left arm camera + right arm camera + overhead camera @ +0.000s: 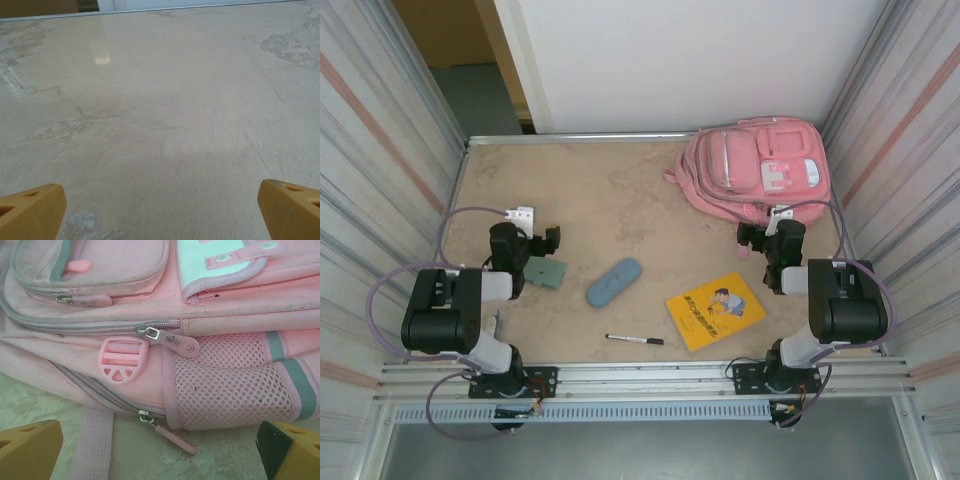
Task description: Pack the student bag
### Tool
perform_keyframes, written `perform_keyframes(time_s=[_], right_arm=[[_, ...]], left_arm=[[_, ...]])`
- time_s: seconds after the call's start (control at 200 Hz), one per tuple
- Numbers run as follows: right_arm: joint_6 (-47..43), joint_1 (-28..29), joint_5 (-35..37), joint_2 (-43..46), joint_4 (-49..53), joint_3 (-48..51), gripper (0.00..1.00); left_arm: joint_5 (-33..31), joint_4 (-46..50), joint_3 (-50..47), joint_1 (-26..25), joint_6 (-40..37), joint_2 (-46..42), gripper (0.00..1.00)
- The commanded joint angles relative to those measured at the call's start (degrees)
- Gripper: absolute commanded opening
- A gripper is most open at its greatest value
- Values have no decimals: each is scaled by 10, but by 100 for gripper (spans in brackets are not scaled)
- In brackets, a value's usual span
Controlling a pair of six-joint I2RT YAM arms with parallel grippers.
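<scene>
The student bag (760, 170) is a big pink backpack lying at the table's far right, front pockets up. In the right wrist view its side (150, 300) is close ahead, with a mesh pocket (230, 385), a pink buckle (121, 360) and three zip pulls, two upper (172, 340) and one lower (175, 440). My right gripper (767, 228) sits just in front of the bag, open, its yellow fingertips (30, 447) wide apart with the lower pull between them, untouched. My left gripper (535, 228) hovers open over bare table at the left, nothing between its fingertips (32, 205).
A blue-grey pencil case (614, 282) lies mid-table. A yellow book (715, 310) is near the right arm, and a black pen (635, 340) lies by the front edge. A grey-green flat item (548, 272) lies beside the left arm. Corrugated walls close both sides.
</scene>
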State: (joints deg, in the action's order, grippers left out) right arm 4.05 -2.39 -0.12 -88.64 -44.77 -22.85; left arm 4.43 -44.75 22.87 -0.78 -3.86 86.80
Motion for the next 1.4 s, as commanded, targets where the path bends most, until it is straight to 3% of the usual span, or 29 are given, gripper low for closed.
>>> perform_keyframes(time_s=[0.0,0.817,0.917,0.982,1.047,1.102,1.218,1.288,1.353,1.398], right_arm=[[8,-2,-6,3,-4,-10,99],[10,-4,-10,4,-5,-9,99],[18,0,24,21,20,-17,99],[27,1,44,67,90,-34,99],[76,-5,80,104,212,-76,99],[96,-5,78,123,255,-95,99],[113,42,80,157,348,-157,99],[110,81,78,145,413,-216,99],[101,107,63,112,470,-276,99],[105,118,48,80,514,-327,100]], left_arm=[[-11,-4,8,-3,-11,-1,99],[8,-4,8,8,-2,-1,99],[10,-13,5,6,-7,-5,99],[-26,24,8,-25,-35,-40,99],[-121,119,32,-82,-63,-93,99],[-183,186,52,-131,-94,-132,99],[-294,235,59,-227,-116,-197,99],[-306,345,86,-266,-36,-242,99],[-252,470,121,-272,65,-276,99],[-218,498,119,-272,120,-293,99]])
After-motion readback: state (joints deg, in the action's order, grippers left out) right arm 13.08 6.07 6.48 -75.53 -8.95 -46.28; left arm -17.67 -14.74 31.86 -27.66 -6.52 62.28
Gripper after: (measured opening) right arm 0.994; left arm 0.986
